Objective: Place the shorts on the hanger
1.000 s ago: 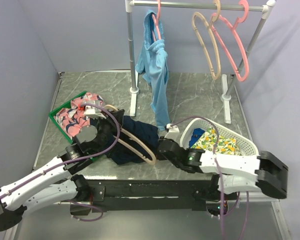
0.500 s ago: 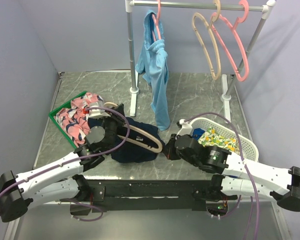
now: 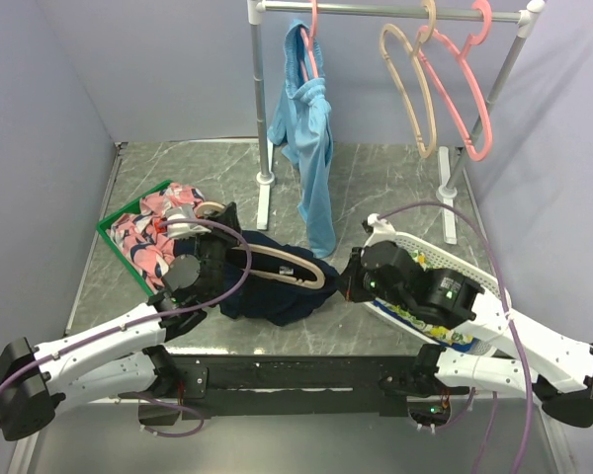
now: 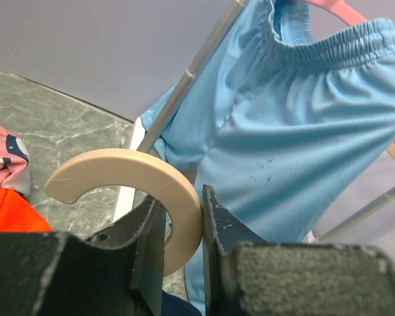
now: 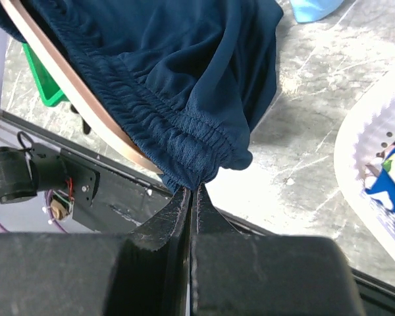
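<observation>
Right wrist: right claw (image 5: 192, 192) on shorts (image 5: 171, 66)

Left arm (image 3: 99, 341) forward, left jaws clamped, right jaws pinched shut

The shorts (image 3: 267, 296) are dark navy, soft and bunched, with a gathered elastic waistband, near the front edge of the counter (image 3: 395, 188), left of middle. The hanger (image 3: 295, 265), a thin beige loop with a curved hook, slants across them, one arm running along the waistband.
</observation>
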Motion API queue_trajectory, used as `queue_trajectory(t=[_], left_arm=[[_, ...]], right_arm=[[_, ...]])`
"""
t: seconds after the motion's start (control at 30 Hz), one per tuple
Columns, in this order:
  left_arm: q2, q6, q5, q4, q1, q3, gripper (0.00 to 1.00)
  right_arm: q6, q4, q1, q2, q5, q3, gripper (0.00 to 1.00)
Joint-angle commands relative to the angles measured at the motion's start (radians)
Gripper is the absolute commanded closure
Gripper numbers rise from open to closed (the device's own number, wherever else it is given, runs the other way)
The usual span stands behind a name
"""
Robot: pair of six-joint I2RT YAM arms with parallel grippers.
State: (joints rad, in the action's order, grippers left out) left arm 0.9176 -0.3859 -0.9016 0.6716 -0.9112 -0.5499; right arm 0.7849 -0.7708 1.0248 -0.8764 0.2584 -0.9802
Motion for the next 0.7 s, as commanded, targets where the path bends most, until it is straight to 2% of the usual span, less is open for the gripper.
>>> queue_trajectory(t=[0.0,0.33,0.5,0.67], left_arm=[[-0.003,0.145,-0.097,0.025,0.034,0.015,0.99],[0.063,0.128,-0.109,0.100,0.034,0.024,0.99],[0.086,0.147,-0.096,0.126,0.031,0.001,0.99],[0.095,0.170,-0.065,0.146,0.026,-0.025,0.99]], right_arm=[[-0.075,-0.160,-0.031,-0.038,-0.018,-0.138,1.00],[-0.104,-0.320,-0.043,-0.197,-0.136,-0.422,1.00],[-0.111,-0.325,-0.072,-0.268,-0.211,-0.456,1.00],[-0.151,-0.311,-0.121,-0.346,-0.208,-0.462,1.00]])
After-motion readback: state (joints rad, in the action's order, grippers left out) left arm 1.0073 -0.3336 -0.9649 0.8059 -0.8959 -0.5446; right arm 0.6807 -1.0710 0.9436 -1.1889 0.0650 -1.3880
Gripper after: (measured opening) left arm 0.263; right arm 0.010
